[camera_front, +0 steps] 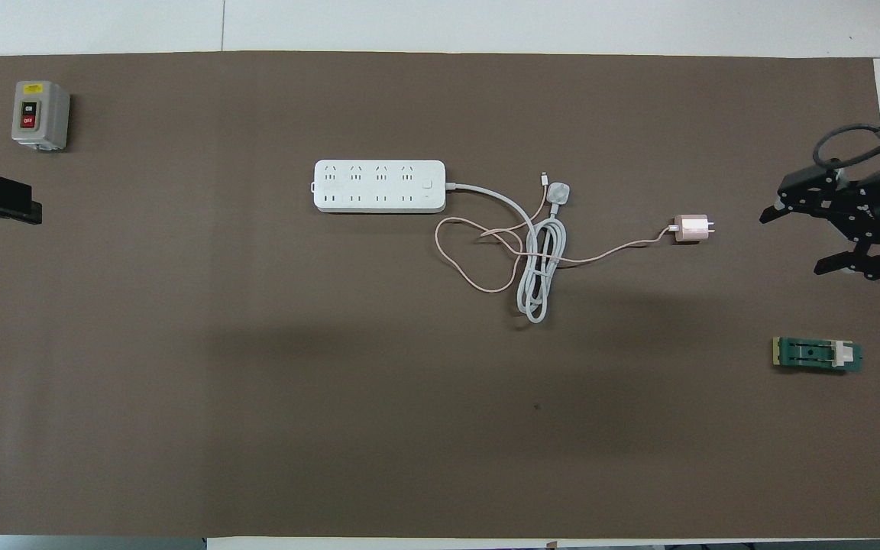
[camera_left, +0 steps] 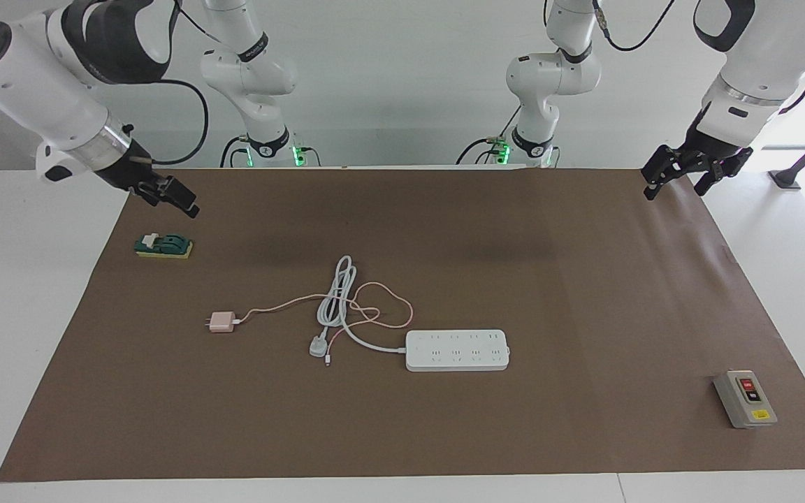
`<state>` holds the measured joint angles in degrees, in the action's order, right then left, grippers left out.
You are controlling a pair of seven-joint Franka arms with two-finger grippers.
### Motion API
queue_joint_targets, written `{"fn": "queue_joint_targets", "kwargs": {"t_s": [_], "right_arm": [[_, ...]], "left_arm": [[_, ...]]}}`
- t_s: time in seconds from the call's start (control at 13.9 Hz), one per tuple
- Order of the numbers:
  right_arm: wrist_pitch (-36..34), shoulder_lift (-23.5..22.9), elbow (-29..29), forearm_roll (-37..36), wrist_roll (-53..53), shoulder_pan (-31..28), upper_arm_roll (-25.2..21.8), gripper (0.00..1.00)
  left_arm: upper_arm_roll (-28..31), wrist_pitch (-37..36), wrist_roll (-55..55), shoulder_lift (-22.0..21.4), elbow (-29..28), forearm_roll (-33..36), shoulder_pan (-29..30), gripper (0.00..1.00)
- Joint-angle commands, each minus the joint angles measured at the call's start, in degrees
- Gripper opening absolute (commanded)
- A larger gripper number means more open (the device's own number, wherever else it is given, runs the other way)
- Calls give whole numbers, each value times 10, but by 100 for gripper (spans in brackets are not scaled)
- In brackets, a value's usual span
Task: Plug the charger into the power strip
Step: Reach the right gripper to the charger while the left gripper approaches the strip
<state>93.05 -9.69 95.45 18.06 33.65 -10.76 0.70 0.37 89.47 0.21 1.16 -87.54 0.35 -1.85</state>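
Grey switch box (camera_left: 745,399) sits farthest from the robots. Pale-pink cube charger (camera_left: 221,322) lies beside the white power strip (camera_left: 457,350), nearer the right than the left of the two wide-open grippers.

White arms (camera_left: 46,91), black jaws, black cables.

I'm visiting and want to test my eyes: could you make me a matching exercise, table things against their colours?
Things:
1. charger
2. power strip
3. switch box
4. knife switch

Colours:
A. grey, with red and black buttons
B. green on a yellow base
C. pale pink
D. white

Pairs: 1-C, 2-D, 3-A, 4-B
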Motion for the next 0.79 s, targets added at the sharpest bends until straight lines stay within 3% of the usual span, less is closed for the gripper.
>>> {"fn": "queue_joint_targets", "kwargs": {"t_s": [0.0, 0.07, 0.29, 0.57, 0.72], "right_arm": [[54, -36, 6, 71, 122, -18, 4, 100], [78, -38, 20, 96, 155, -18, 4, 100], [91, -108, 14, 147, 155, -61, 4, 100], [123, -174, 15, 248, 150, -60, 4, 100], [124, -195, 14, 278, 150, -51, 4, 100]], "left_arm": [[8, -40, 23, 9, 18, 2, 2, 100], [8, -46, 23, 9, 19, 1, 2, 100], [6, -26, 16, 27, 21, -17, -3, 100], [2, -20, 15, 47, 25, -113, -5, 100], [0, -21, 13, 72, 26, -206, -9, 100]]}}
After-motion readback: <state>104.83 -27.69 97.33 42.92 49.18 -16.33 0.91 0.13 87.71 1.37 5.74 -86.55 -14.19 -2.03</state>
